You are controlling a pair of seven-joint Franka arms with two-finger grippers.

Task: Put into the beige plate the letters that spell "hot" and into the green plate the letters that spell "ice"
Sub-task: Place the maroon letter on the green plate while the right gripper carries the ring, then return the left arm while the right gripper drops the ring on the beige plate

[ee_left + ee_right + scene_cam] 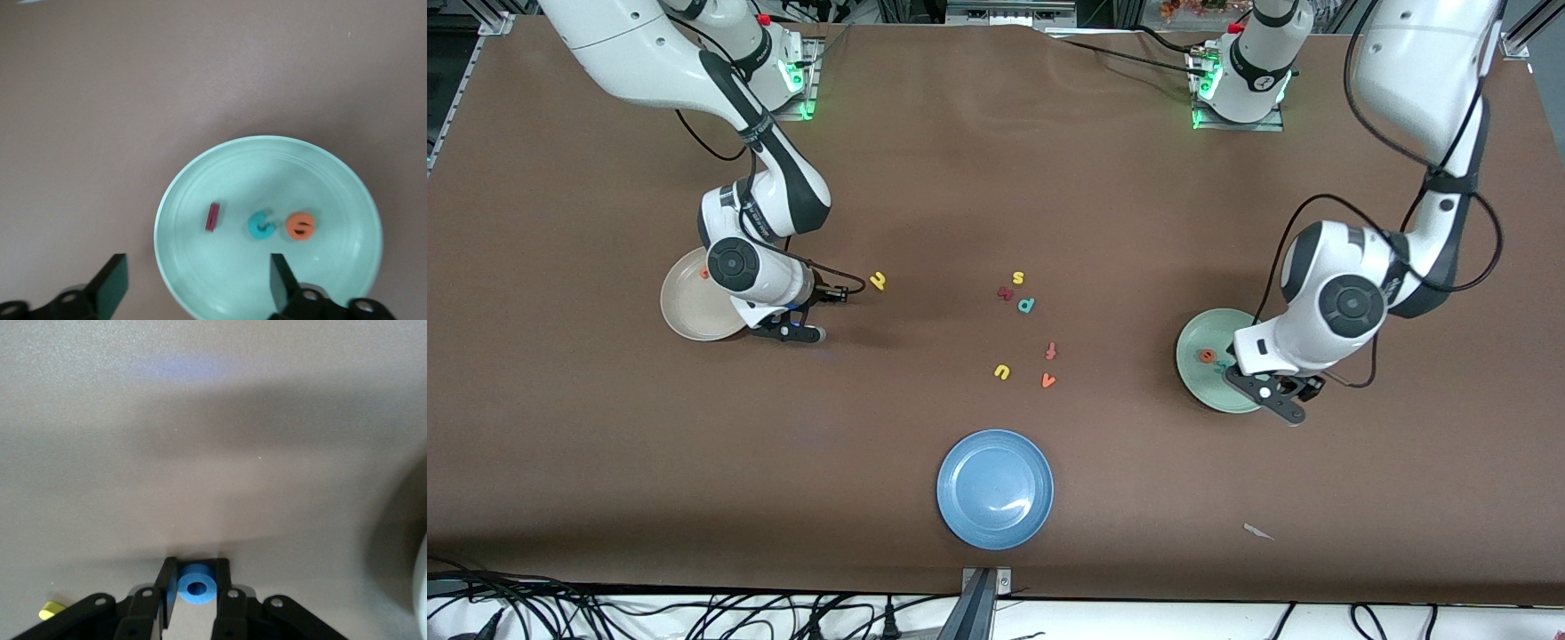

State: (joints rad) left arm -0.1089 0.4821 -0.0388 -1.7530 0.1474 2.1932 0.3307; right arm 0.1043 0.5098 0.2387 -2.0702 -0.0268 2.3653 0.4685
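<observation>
Loose foam letters lie mid-table on the matte brown table cover (pixel 978 178): a yellow s (pixel 1018 278), a dark red piece (pixel 1005 292) near a teal p (pixel 1026 305), a red-orange f (pixel 1051 351), a yellow u (pixel 1002 372) and an orange v (pixel 1048 380). A glossy round blue plate (pixel 995 488) sits nearest the front camera.

The yellow foam h (pixel 879 281) lies alone between that cluster and the round cream-beige plate (pixel 694 313), which holds one small orange letter (pixel 704 274) near its rim. The right gripper (pixel 195 595) is low beside that plate, fingers narrowed on the blue ring-shaped foam o (pixel 197 585).

The left gripper (pixel 199 287) hovers over the round pale mint-green plate (pixel 200 187), fingers spread wide, holding nothing. Inside lie the dark red bar i (pixel 213 217), teal c (pixel 261 226) and orange e (pixel 301 225), apart.
</observation>
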